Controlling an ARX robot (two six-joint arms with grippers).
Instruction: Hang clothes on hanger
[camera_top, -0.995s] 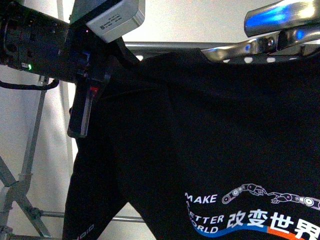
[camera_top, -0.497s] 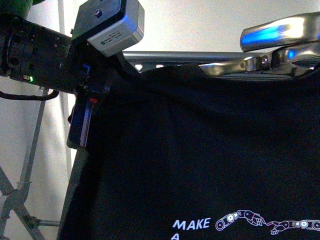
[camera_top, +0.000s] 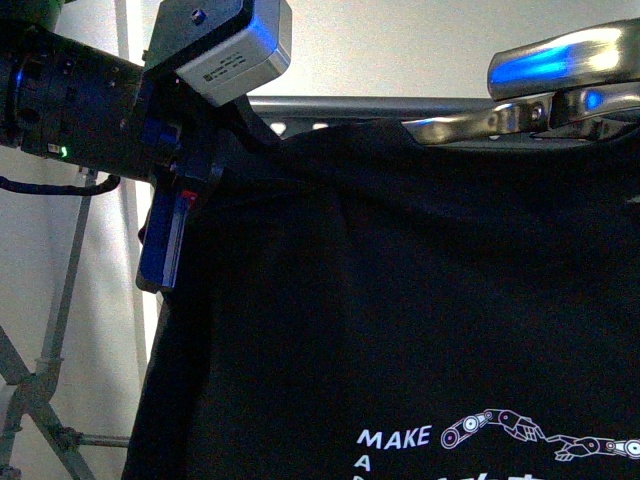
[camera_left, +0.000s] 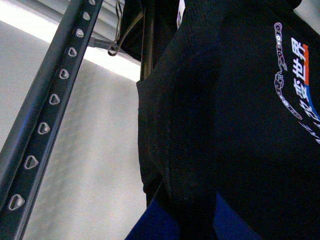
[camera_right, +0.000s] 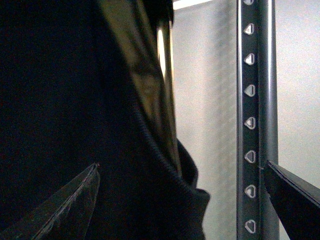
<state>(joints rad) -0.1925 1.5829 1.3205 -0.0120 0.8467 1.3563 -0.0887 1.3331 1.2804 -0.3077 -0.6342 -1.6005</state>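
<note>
The black T-shirt (camera_top: 400, 300) with white "MAKE A" lettering (camera_top: 395, 437) hangs in front of the grey rack rail (camera_top: 370, 104), its top edge up at the rail. My left gripper (camera_top: 215, 170) is shut on the shirt's upper left part. In the left wrist view its blue fingers (camera_left: 150, 225) pinch the black cloth (camera_left: 225, 125) beside the rail with heart-shaped holes (camera_left: 44, 128). My right gripper (camera_top: 452, 100) is open at the shirt's top edge on the right. In the right wrist view (camera_right: 181, 167) the collar (camera_right: 165, 165) lies between its spread fingers (camera_right: 65, 210), next to the rail (camera_right: 252, 120).
The rack's crossed grey legs (camera_top: 40, 390) stand at the lower left, against a white wall (camera_top: 400, 45). Another dark garment (camera_left: 150, 30) hangs beyond the rail in the left wrist view.
The shirt hangs flatter and its print sits lower in the front view than one second ago. Both grippers have stayed almost in place at the rail.
</note>
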